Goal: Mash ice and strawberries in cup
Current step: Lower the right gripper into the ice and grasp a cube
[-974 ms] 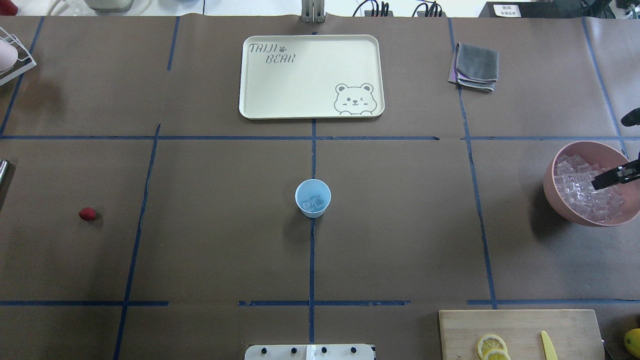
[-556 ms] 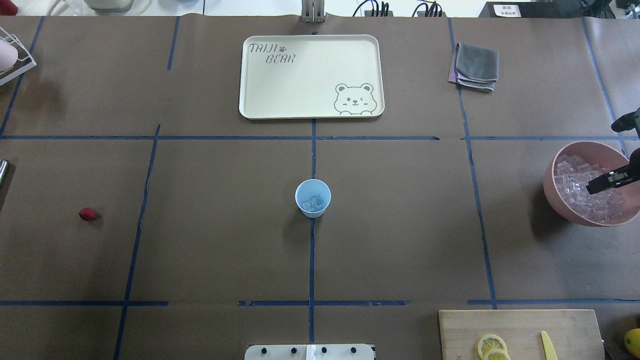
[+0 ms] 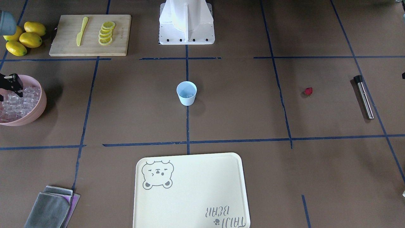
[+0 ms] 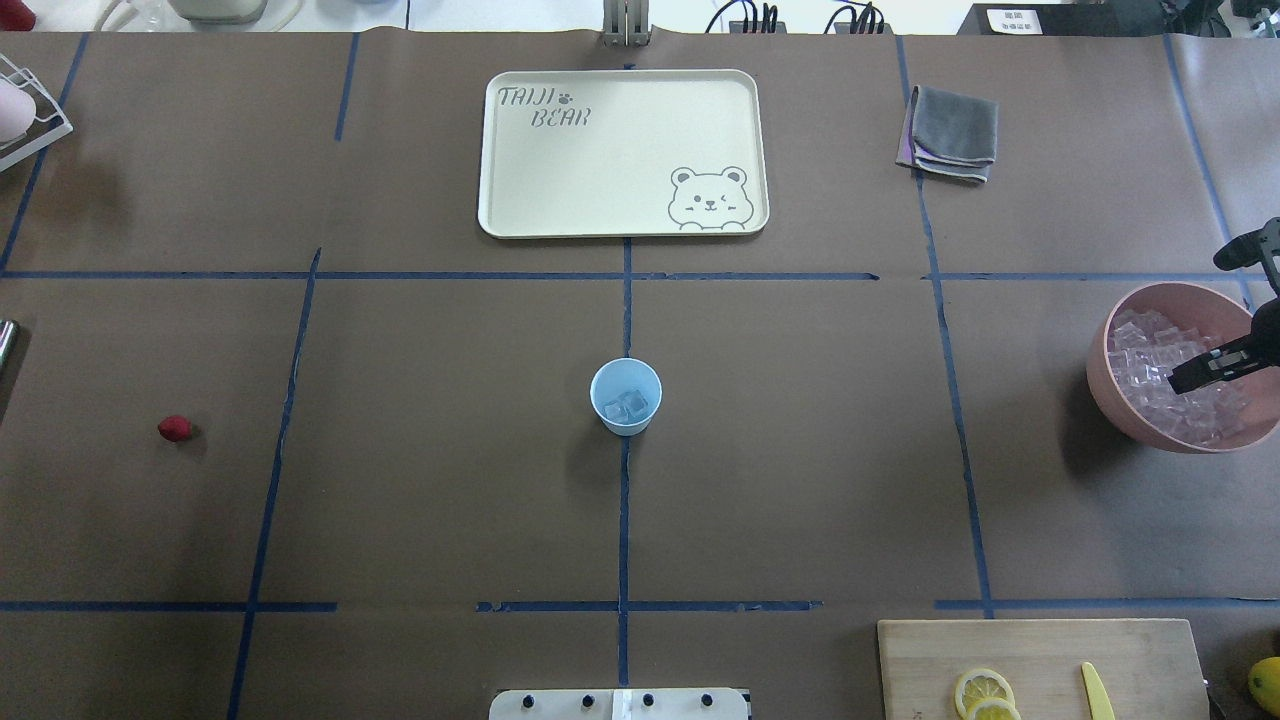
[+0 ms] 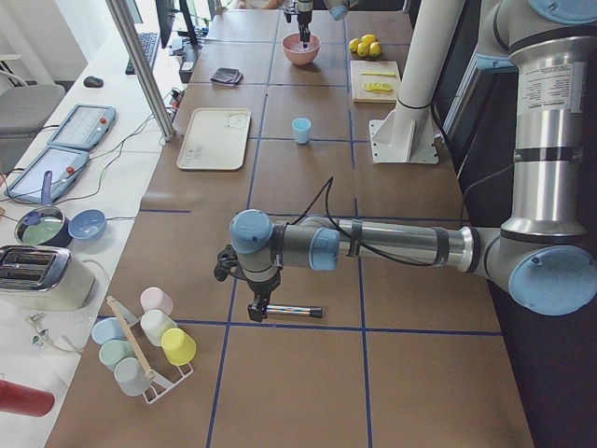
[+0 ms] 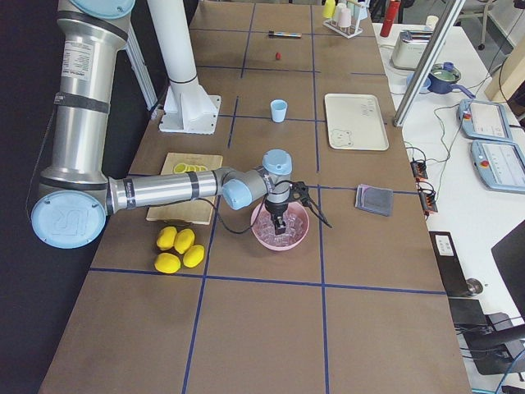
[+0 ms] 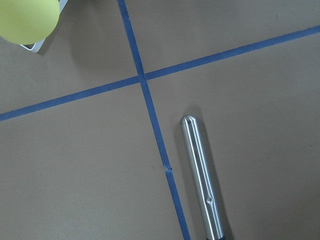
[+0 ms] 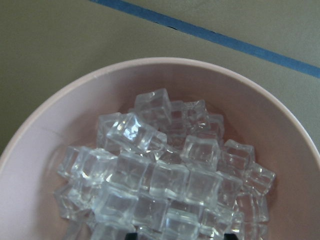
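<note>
The light-blue cup (image 4: pixel 626 396) stands at the table's centre with a couple of ice cubes (image 4: pixel 627 405) inside. More ice (image 8: pixel 165 170) fills the pink bowl (image 4: pixel 1105 390) at the right edge. My right gripper (image 4: pixel 1195 375) hangs open just over that pile, and its fingertips barely show at the bottom of the right wrist view. The strawberry (image 4: pixel 175 429) lies alone at the left. My left gripper (image 5: pixel 256 308) hovers above a steel muddler (image 3: pixel 364 96). I cannot tell whether it is open or shut.
A cream bear tray (image 4: pixel 622 152) and a folded grey cloth (image 4: pixel 950 132) lie at the far side. A cutting board (image 3: pixel 90 34) with lemon slices and a yellow knife sits near whole lemons (image 3: pixel 23 39). A rack of cups (image 5: pixel 149 345) stands beyond the muddler.
My right gripper has crept a little further over the bowl, towards the centre of the table. The cup and the strawberry have not moved.
</note>
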{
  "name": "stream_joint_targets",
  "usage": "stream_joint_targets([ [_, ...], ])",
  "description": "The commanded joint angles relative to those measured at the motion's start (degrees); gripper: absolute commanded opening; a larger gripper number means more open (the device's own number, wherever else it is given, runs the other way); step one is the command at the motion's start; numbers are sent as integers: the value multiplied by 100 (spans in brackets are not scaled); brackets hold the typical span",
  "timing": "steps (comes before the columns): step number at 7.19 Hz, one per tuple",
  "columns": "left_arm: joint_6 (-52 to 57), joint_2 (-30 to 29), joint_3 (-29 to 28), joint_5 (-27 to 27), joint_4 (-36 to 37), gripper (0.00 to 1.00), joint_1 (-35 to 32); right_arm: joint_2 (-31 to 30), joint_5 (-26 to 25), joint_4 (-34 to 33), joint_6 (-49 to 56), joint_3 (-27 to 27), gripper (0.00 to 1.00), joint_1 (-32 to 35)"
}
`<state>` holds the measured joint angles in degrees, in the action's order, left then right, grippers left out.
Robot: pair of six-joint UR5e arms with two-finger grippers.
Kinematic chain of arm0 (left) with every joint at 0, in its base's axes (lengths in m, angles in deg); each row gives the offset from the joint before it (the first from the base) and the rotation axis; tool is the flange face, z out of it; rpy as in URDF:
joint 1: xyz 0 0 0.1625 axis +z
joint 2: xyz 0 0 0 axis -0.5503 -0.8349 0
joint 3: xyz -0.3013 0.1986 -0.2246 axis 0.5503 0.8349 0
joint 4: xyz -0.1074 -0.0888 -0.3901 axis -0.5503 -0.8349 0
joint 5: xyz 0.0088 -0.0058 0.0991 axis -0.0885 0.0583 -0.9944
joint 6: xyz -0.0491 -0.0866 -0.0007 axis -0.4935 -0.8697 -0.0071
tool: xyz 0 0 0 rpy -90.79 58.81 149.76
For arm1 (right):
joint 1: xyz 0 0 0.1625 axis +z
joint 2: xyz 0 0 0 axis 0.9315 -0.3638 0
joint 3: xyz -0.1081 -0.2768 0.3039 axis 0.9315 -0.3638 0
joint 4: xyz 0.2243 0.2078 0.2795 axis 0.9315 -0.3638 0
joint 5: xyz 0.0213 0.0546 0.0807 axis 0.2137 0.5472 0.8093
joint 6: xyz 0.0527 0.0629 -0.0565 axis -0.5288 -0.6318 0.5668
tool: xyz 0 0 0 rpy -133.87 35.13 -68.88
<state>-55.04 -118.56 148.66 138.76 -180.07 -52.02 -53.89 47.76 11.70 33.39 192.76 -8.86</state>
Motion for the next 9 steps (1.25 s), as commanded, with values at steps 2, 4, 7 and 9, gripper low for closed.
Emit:
stream_joint_targets([
  [2,0,0,6,0,0,100,-2,-5,-18,-7,18,13,10,-5],
  [4,0,0,6,0,0,100,7,-5,43,-7,18,92,8,13],
  [7,0,0,6,0,0,100,7,501,52,-1764,-52,1475,4,294],
  [9,0,0,41,0,-9,100,-2,1713,9,-2318,-1442,1569,2,-238],
])
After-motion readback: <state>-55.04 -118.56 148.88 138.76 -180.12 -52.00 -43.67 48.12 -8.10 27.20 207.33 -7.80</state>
